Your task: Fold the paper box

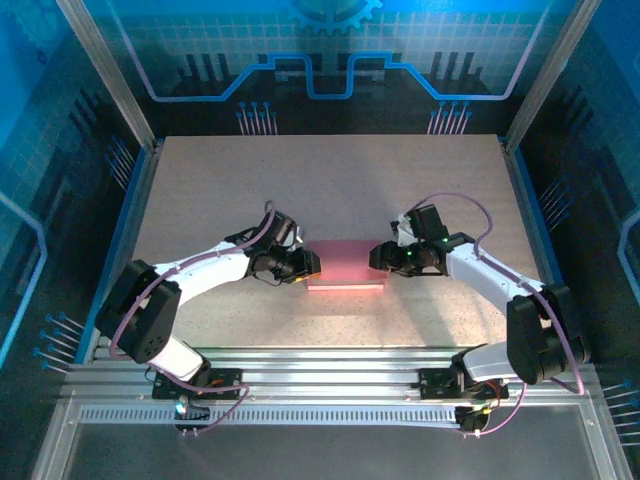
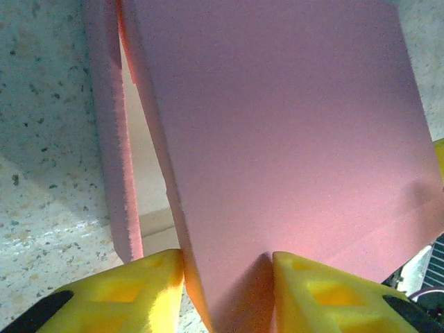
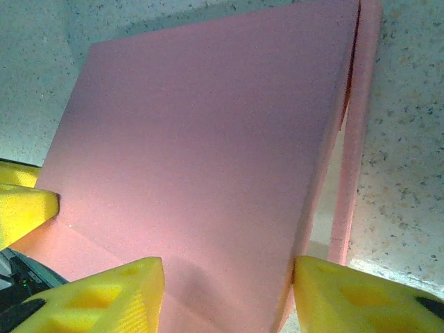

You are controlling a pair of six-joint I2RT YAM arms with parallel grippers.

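Observation:
The paper box (image 1: 345,262) is a shallow pink rectangle at the table's middle, lying between the two arms. My left gripper (image 1: 312,263) is at its left end. In the left wrist view the yellow fingers stand part open at the near edge of a broad pink panel (image 2: 277,139), one tip at its edge and the other against its face. My right gripper (image 1: 375,257) is at the box's right end. In the right wrist view the right gripper (image 3: 229,291) is part open at the same panel's edge, one finger over its face. A narrow pink flap (image 2: 111,139) stands beside the panel, with whitish inner card in the gap.
The speckled beige table (image 1: 330,180) stretches out behind and to both sides of the box. Aluminium rails (image 1: 320,370) carry the arm bases at the near edge. Blue-lit walls and metal posts (image 1: 110,70) enclose the table.

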